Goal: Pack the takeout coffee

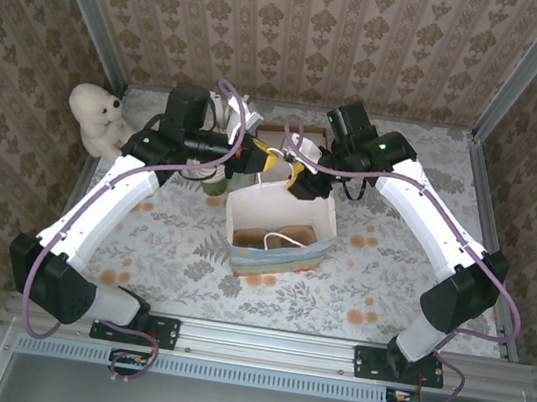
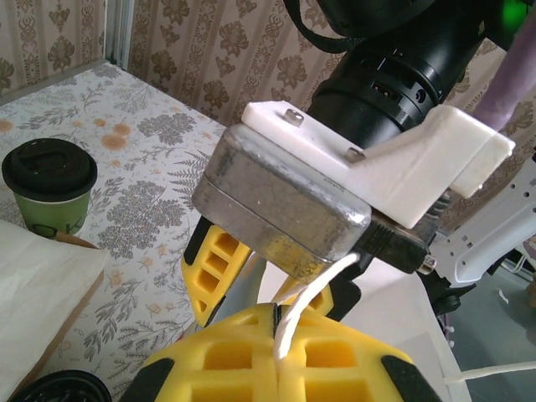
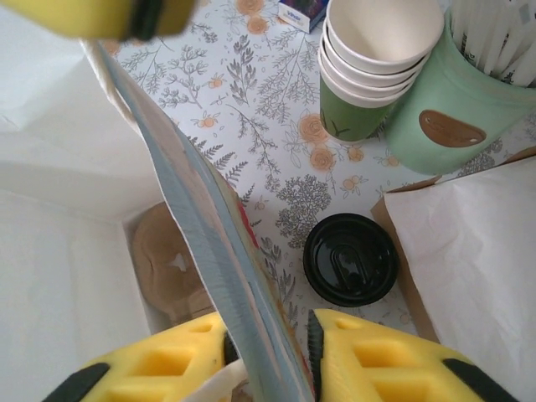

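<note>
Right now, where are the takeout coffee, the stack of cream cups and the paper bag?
takeout coffee [image 3: 350,260]: right wrist view, centre of its black lid.
stack of cream cups [image 3: 381,32]: right wrist view, inside the top cup.
paper bag [image 1: 276,259]: top view, printed front face.

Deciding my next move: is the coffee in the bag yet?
Out. The takeout coffee stands upright, lid on, on the table outside the bag wall.

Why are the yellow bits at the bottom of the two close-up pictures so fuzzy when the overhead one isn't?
Right wrist view: the fingers hug the lens and blur, while the stack of paper cups is sharp. Left wrist view: likewise, the fingers are soft and the takeout coffee cup is clear. Top view: even light, faint shadows, the paper bag crisp.
</note>
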{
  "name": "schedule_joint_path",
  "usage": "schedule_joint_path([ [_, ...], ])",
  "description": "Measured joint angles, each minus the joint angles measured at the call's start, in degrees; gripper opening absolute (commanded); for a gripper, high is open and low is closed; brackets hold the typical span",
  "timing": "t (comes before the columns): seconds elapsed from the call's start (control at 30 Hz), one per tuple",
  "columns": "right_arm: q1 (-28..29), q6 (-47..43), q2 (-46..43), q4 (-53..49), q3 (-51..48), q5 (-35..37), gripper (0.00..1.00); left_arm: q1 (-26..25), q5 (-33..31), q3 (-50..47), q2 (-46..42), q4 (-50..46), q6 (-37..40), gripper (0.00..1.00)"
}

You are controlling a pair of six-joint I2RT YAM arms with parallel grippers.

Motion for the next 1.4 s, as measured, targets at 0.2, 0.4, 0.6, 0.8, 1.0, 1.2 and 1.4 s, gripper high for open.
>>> schedule_joint_path([
  [0.2, 0.1, -0.1, -0.7, 1.2, -1.5, 0.0, 0.1, 0.0, 0.4, 0.0, 0.0, 0.1, -0.4, 0.01],
  [0.4, 1.5, 2.1, -4.7, 3.0, -5.2, 0.5, 0.05, -0.1, 2.5, 0.0, -0.4, 1.1, -2.1, 0.19],
  [0.6, 4.4, 8.9, -10.3, 7.6, -11.2, 4.9, 0.0, -0.1, -0.2, -1.9, -5.4, 2.0, -4.1, 0.9],
  [0.8, 9.5, 19.4, -14.1, 11.2, -15.5, 14.6, 0.0, 0.0, -15.1, -3.3, -14.2, 0.3, -8.1, 1.0],
  [1.0, 16.4, 36.9, -18.4, 13.7, -17.5, 28.5, 0.0, 0.5, -33.1, -2.1, -17.8, -7.7, -13.9, 1.0],
  [1.2, 18.9, 55.4, -20.6, 11.6, -17.5, 37.6, 0.0, 0.9, -43.6, 0.0, -17.8, -16.4, -19.6, 1.0],
  [1.4, 21.7, 66.8, -19.8, 8.8, -17.5, 43.9, 0.0, 0.9, -48.0, 3.5, -16.4, -24.4, -25.2, 1.0],
])
